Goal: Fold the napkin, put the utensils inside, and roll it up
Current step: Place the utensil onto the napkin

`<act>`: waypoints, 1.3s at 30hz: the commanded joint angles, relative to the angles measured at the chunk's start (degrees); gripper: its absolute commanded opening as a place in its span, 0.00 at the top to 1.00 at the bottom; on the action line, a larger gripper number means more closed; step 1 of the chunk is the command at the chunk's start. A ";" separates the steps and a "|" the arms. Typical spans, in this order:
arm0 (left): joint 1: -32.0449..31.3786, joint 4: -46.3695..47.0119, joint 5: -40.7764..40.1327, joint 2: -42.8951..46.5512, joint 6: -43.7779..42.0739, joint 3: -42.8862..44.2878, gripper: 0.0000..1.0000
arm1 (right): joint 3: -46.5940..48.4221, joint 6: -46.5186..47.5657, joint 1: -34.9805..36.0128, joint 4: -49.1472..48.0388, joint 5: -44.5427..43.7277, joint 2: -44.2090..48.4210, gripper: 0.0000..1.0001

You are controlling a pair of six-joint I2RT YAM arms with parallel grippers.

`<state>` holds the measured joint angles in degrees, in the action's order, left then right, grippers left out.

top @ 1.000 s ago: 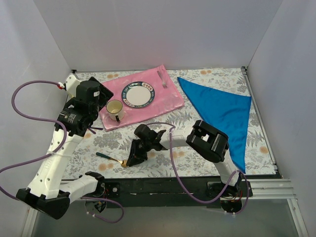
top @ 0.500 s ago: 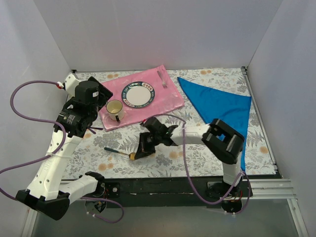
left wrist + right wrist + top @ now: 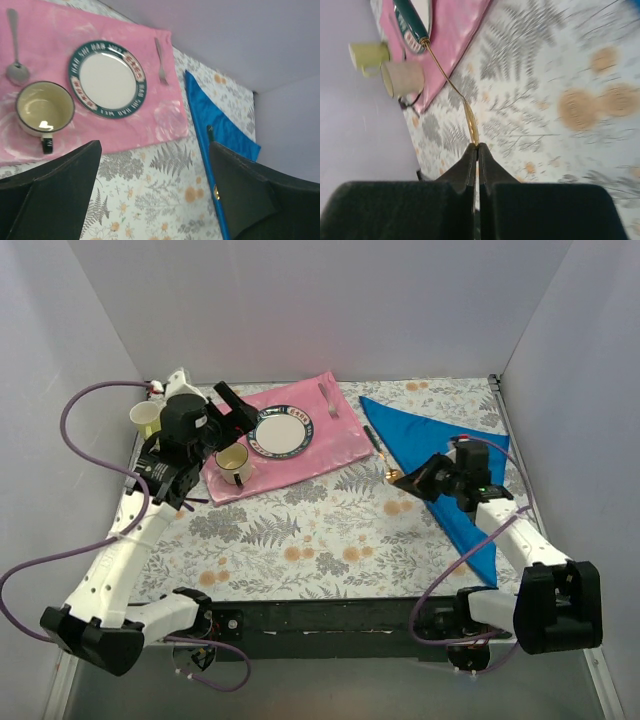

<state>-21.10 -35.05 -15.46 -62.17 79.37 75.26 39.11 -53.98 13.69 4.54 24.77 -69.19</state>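
The blue napkin (image 3: 452, 462) lies folded in a triangle at the right of the table; its long edge also shows in the left wrist view (image 3: 222, 131). My right gripper (image 3: 402, 480) is shut on the gold bowl of the small spoon (image 3: 376, 448), beside the napkin's left edge. The spoon's dark handle points toward the back. In the right wrist view the gripper (image 3: 477, 148) pinches the bowl's tip, and the spoon (image 3: 471, 126) sticks out ahead of it. My left gripper (image 3: 233, 414) hangs open and holds nothing above the pink mat's left end, its fingers (image 3: 55, 190) wide apart.
The pink mat (image 3: 340, 445) at the back holds a plate (image 3: 279, 431), a cream mug (image 3: 233, 461) and a silver fork (image 3: 328, 400). A second pale mug (image 3: 145, 418) stands at the back left. A silver spoon (image 3: 15, 70) lies on the mat's left part.
My right gripper closed on the spoon at the front middle and carried it right and back to the napkin's edge. My left arm swung back over the mat and its jaws widened.
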 commanded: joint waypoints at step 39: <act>-1.84 10.17 40.07 -14.64 -3.17 -3.90 0.18 | 7.73 34.64 -34.17 7.59 19.96 -24.41 0.99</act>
<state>-22.52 -25.23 23.40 -78.39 77.08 70.61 45.36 -20.34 -19.42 13.02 43.11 -93.34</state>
